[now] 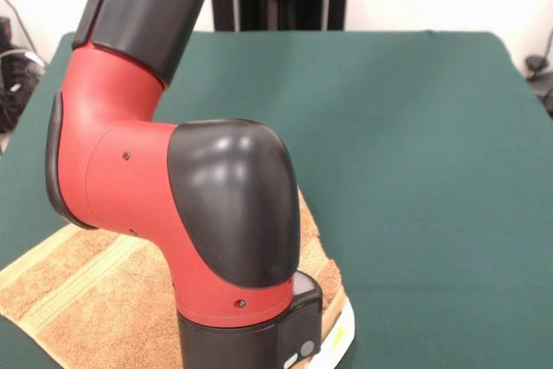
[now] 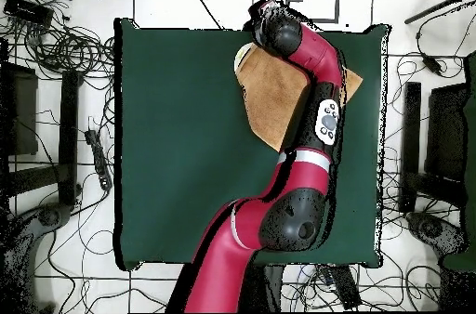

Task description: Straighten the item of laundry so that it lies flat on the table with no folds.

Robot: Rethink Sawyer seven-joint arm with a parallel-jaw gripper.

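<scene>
The orange-tan towel (image 1: 86,291) lies on the dark green table (image 1: 415,170) at the near left of the front view, with a woven stripe band running along it. My arm covers much of it. A pale patch (image 1: 341,334) shows at its near right corner. In the overhead view the towel (image 2: 274,97) lies skewed by the table's (image 2: 177,143) top edge, right of centre, with the arm crossing it. The arm's end with the gripper (image 2: 265,24) sits over the towel's top corner at the table edge. The gripper's state is hidden.
The red and black arm (image 1: 173,170) fills the left half of the front view. Loose cables (image 2: 65,45) and black stands (image 2: 423,143) lie on the floor round the table. Bare green cloth spreads over the table's left part in the overhead view.
</scene>
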